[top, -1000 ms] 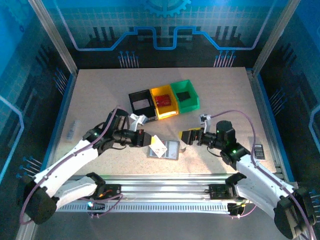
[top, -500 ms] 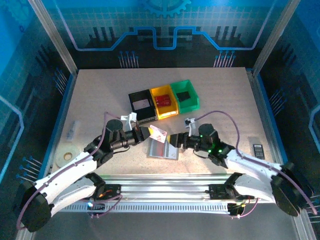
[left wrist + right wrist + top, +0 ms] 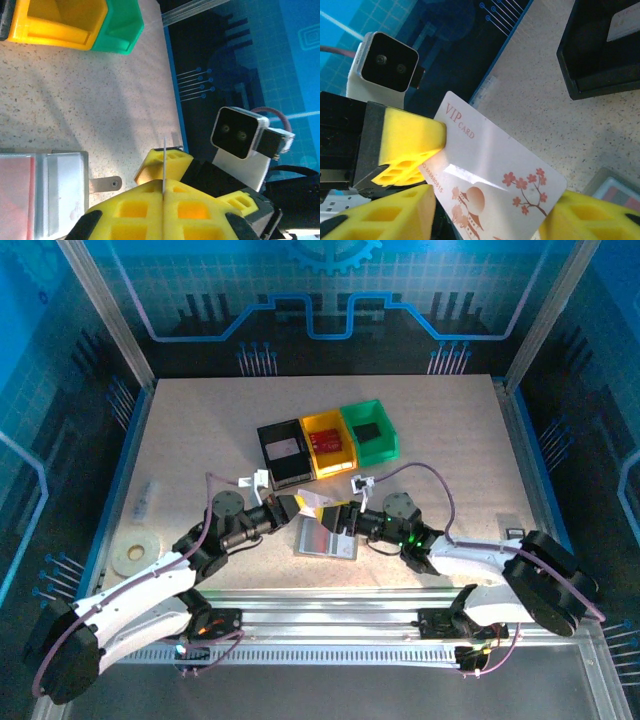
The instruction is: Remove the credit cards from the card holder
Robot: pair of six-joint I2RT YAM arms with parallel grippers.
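Observation:
A whitish credit card printed "VIP card" is held above the table between my two grippers. My left gripper is shut on one corner of it, and the card shows edge-on between its yellow pads. My right gripper faces it, its fingers closing around the card. The grey card holder lies open on the table just below them. A reddish-pink card lies in its see-through sleeves.
A black bin, a yellow bin and a green bin stand in a row behind the grippers. A tape roll lies at the front left. A small black block sits at the right edge.
My right gripper has moved left up to the card and narrowed its jaws around it. My left gripper has carried the card slightly towards the bins.

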